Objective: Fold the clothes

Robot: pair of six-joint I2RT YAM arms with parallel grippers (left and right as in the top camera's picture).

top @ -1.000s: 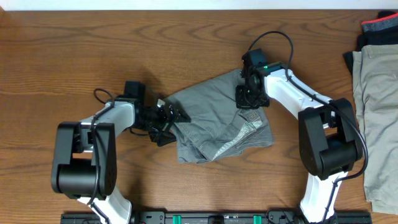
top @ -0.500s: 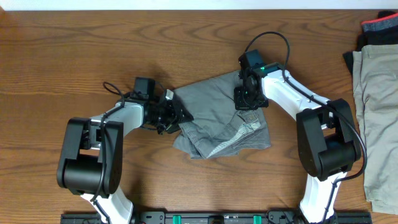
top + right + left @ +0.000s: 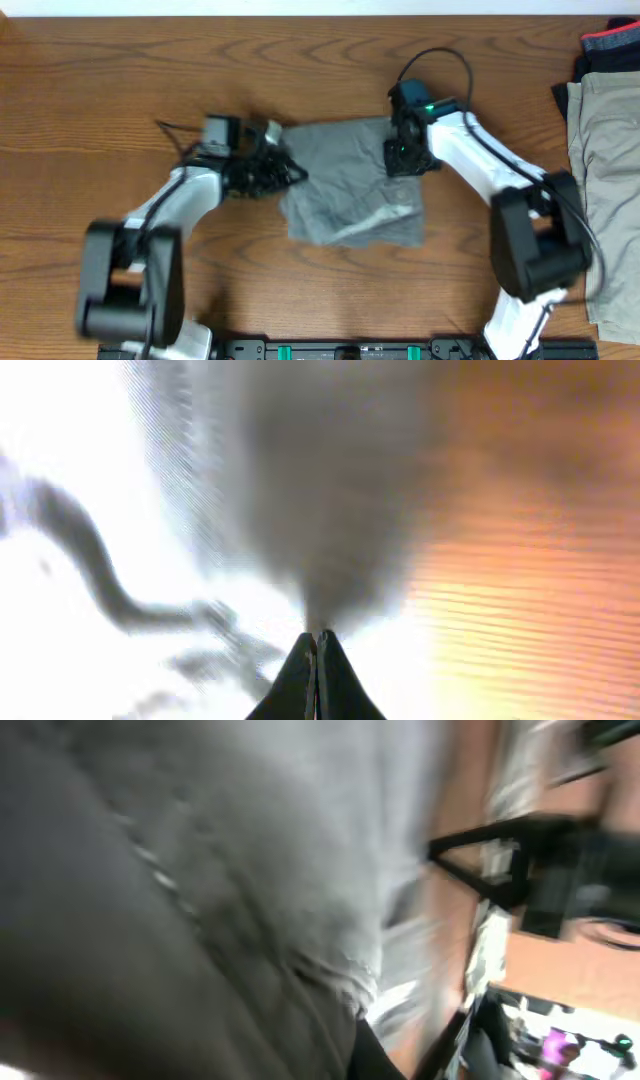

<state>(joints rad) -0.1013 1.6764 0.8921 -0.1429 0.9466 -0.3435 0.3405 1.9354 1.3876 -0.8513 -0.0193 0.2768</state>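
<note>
Overhead looks straight down over the whole table [image 3: 100, 80]; both wrist cams face the grey shorts [image 3: 345, 185] at very close range, blurred; overhead shares that cloth.

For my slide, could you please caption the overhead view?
Left pincer and right pincer grip opposite edges of the grey shorts.

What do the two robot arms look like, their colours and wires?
The left arm and right arm match: white shells over chunky black joints. The left gripper and right gripper are black. A thin black cable loops by the right wrist, near a small green light. In the right wrist view, the fingers are black and taper to points.
</note>
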